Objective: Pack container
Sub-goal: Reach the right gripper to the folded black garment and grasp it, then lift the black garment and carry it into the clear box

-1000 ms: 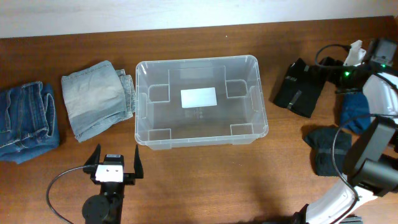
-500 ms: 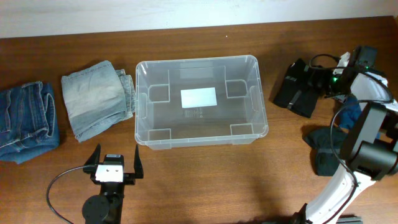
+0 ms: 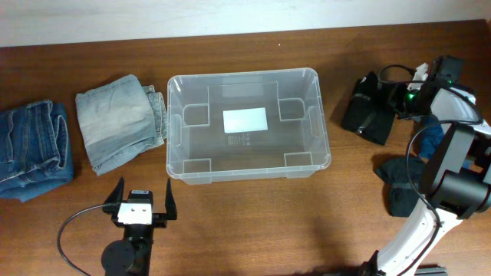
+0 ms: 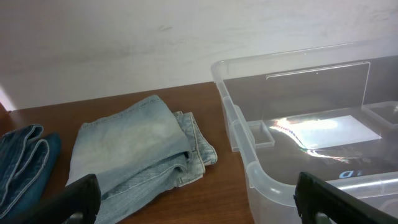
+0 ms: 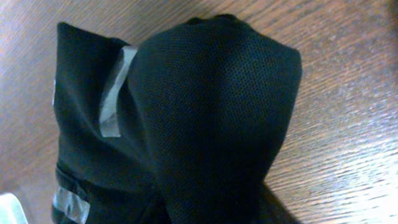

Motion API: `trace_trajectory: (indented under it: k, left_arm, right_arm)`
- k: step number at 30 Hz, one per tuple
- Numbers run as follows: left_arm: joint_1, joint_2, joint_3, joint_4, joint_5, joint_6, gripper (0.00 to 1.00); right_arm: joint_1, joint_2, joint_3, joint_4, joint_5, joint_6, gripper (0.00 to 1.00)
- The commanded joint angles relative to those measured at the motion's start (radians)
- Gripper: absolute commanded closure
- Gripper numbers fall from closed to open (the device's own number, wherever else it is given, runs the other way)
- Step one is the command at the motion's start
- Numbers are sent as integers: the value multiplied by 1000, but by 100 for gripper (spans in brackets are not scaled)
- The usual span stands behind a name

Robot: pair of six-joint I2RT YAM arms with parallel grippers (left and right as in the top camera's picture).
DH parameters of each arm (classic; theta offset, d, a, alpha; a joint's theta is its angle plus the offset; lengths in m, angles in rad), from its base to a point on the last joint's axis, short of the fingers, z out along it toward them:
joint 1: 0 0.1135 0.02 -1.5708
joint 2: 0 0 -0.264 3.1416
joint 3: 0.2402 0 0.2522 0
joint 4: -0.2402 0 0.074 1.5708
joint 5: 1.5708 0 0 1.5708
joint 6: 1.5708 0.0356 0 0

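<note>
Hovering at the black garment (image 3: 370, 107), right gripper (image 3: 399, 98): jaws closing, fabric filling its camera. Left gripper (image 3: 143, 198): spread wide, empty, near the container (image 3: 245, 173), which sat mid-table, unfilled. Risk: a shallow pinch might catch one fold only, the garment unfurling across the rim.

1. Robot lab: a cabled left arm (image 3: 126, 253) and right arm (image 3: 460, 203) at a dark brown wooden bench (image 3: 307, 222), with a plain white wall (image 3: 230, 15) behind the clear plastic rectangular bin (image 3: 245, 173).
2. Folded pale denim jeans (image 3: 115, 126) are staged left of it.
</note>
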Motion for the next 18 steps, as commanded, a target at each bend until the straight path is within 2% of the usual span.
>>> trace_trajectory:
  k: [1,5,9,18]
  left_arm:
    - [6,-9,-6,3,11,10,0]
    - [6,-9,-6,3,11,10,0]
    - [6,-9,-7,3,11,10,0]
    - [6,-9,-7,3,11,10,0]
  right_arm:
    - [-1,39,-5,-13,50,0,81]
    - [-3,10,0,-29,51,0,91]
    - [-3,-33,49,-97,50,0,96]
    - [0,-161,241,-331,11,-1,96]
